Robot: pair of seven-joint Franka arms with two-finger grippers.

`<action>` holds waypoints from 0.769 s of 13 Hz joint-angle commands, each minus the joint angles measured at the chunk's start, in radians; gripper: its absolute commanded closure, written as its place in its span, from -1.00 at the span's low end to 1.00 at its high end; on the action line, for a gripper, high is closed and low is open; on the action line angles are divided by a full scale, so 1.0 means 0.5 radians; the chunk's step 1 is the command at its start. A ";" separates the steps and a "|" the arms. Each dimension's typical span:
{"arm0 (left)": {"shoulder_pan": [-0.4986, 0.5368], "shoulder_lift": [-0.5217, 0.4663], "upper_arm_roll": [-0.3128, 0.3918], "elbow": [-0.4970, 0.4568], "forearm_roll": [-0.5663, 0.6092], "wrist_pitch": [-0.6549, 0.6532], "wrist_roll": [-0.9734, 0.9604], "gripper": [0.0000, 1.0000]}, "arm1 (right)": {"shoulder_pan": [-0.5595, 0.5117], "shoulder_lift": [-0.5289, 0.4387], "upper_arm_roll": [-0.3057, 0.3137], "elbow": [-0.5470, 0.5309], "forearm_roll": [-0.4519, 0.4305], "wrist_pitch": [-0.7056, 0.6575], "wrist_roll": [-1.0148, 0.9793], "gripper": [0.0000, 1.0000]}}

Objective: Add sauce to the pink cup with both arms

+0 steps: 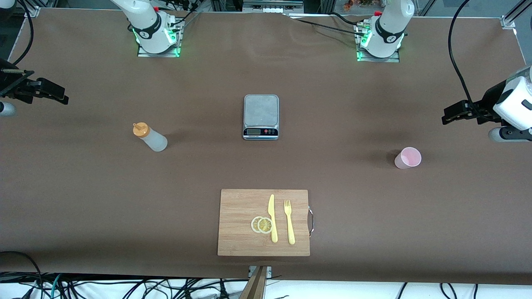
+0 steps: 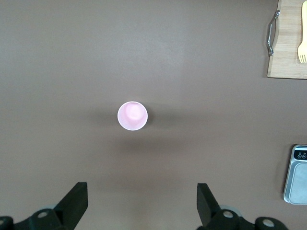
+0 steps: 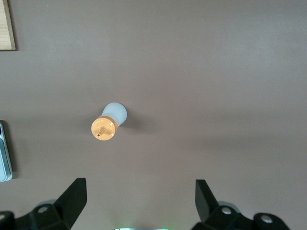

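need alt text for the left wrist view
Looking down from the open left gripper, an upright, empty-looking pink cup stands alone on the brown table. A cutting board corner with a fork and a scale show at the edge.

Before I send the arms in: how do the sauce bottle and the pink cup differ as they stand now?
The sauce bottle is whitish and closed by an orange nozzle cap; the pink cup is pale pink with an open rim. The bottle looks taller than the cup. The bottle stands toward the right arm's end of the table, the cup toward the left arm's end and slightly nearer the front camera. Both are upright, translucent and untouched, each below an open gripper: right gripper, left gripper.
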 commanded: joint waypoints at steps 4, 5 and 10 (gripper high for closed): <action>-0.004 0.020 -0.003 0.055 0.025 -0.030 -0.019 -1.00 | 0.025 0.009 0.048 0.040 -0.003 -0.033 0.028 -1.00; -0.001 0.020 -0.003 0.055 0.025 -0.033 -0.019 -1.00 | 0.025 0.015 0.045 0.040 -0.003 -0.021 0.025 -1.00; -0.004 0.020 -0.003 0.055 0.025 -0.033 -0.019 -1.00 | 0.016 0.015 0.039 0.043 0.000 -0.064 0.013 -1.00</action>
